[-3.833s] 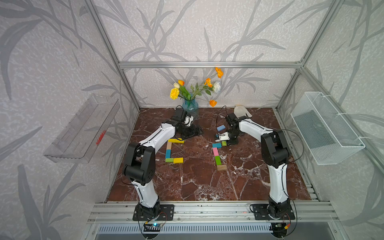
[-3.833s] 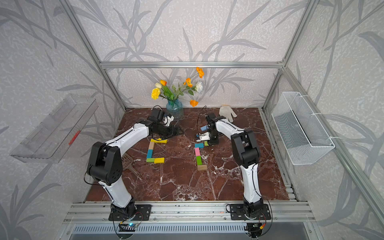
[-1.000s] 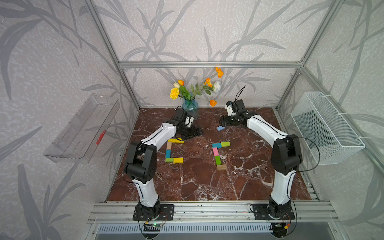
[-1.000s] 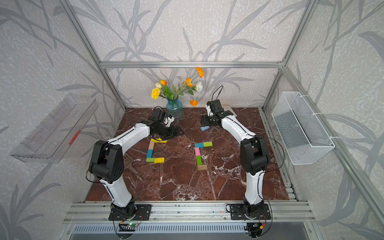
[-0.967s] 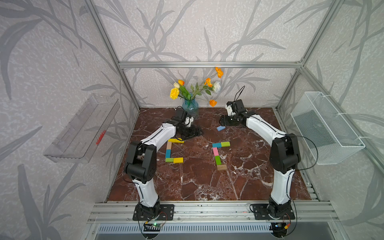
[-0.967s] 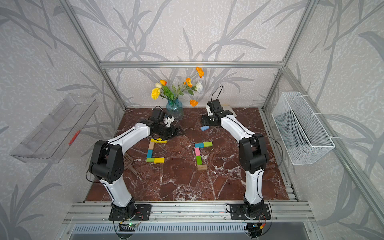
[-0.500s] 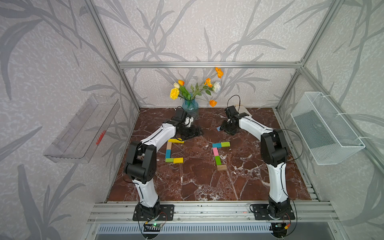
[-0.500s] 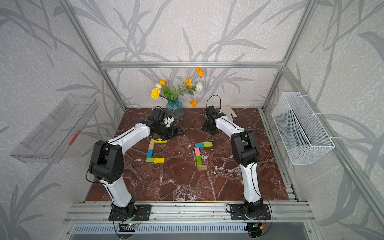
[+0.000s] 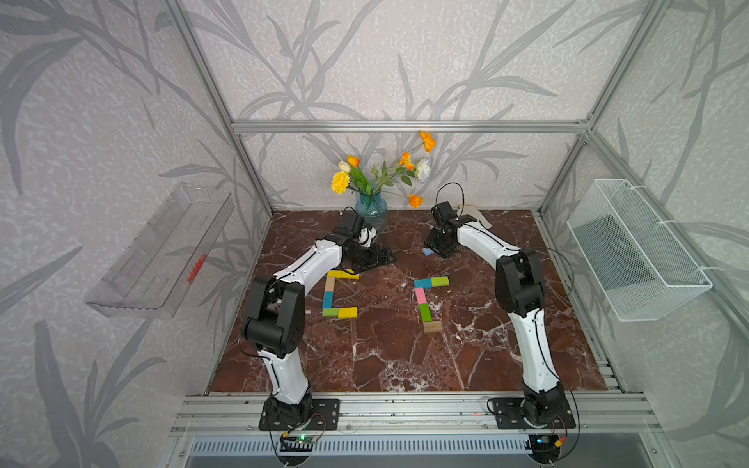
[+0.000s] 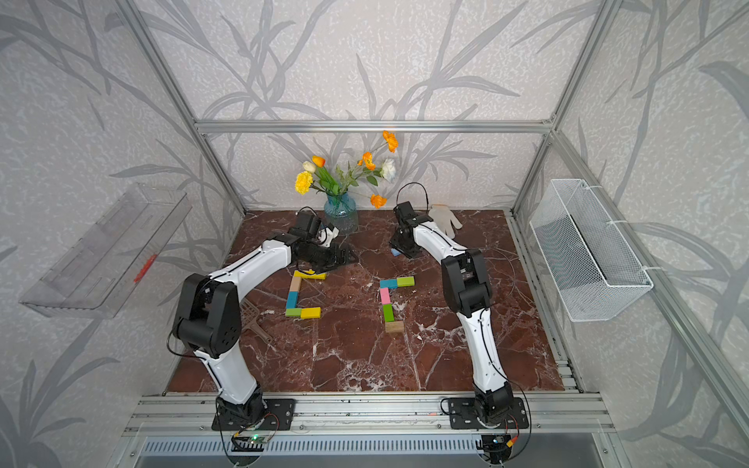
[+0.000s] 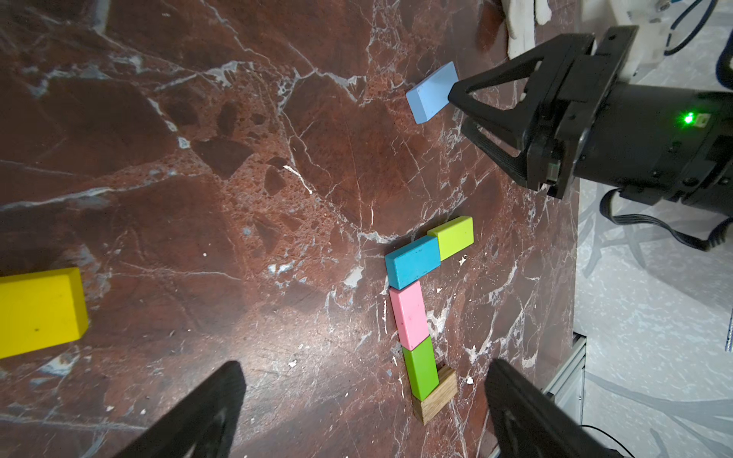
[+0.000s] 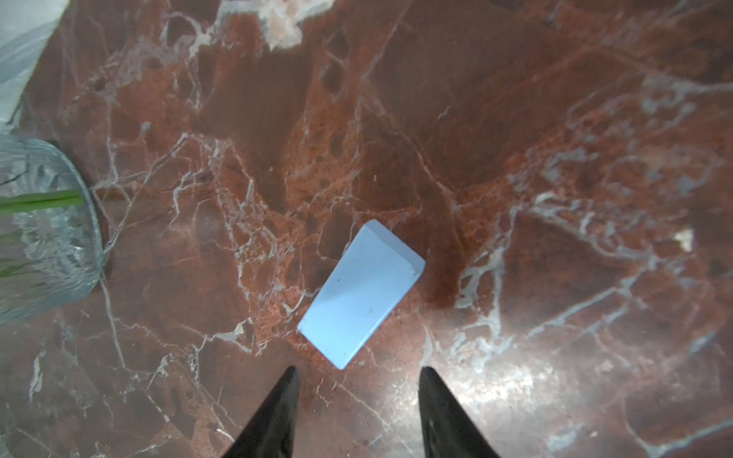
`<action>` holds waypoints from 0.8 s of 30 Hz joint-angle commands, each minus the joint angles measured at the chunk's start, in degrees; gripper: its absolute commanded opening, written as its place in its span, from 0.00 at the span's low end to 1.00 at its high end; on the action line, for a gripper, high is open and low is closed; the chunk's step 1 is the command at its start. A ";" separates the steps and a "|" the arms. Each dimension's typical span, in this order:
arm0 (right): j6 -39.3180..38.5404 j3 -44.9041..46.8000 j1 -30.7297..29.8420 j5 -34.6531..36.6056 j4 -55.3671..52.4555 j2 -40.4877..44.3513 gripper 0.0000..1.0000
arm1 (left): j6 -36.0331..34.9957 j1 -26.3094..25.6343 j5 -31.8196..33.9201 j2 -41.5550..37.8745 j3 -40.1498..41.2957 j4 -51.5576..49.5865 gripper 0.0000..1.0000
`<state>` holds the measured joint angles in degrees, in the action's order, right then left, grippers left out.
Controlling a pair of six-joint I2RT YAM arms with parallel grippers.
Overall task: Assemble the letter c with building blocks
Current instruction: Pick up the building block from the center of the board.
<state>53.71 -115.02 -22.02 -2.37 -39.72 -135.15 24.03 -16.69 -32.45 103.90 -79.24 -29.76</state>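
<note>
You see bright, even light in both top views, with soft shadows under the arms (image 9: 308,263) on the desk (image 9: 405,364). Your right wrist view has white glare on the desk beside the right claw (image 12: 357,370), and the vase (image 12: 43,238) blurs at the edge. The left claw (image 11: 365,363) looks out of focus.

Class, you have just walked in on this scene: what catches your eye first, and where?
Bright colours stand out on the dark red marble table: a squared letter c by the left arm, an unfinished outline by the right arm. A blue vase of yellow and orange flowers stands at the back. Near it, the right gripper hovers open just short of a loose light blue block.
</note>
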 commanded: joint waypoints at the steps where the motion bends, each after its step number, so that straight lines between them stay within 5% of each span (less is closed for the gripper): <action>1: 2.22 -2.89 -0.04 2.45 -3.53 -1.99 0.49 | -0.85 0.51 0.71 -1.68 -0.18 0.30 0.95; 24: -2.75 -30.84 -0.24 6.03 -19.74 -18.99 0.49 | -0.26 1.03 -0.33 -0.10 -0.67 0.25 0.95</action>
<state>53.56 -142.71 -21.98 1.56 -52.80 -152.27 24.08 -16.03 -32.60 103.90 -79.24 -29.76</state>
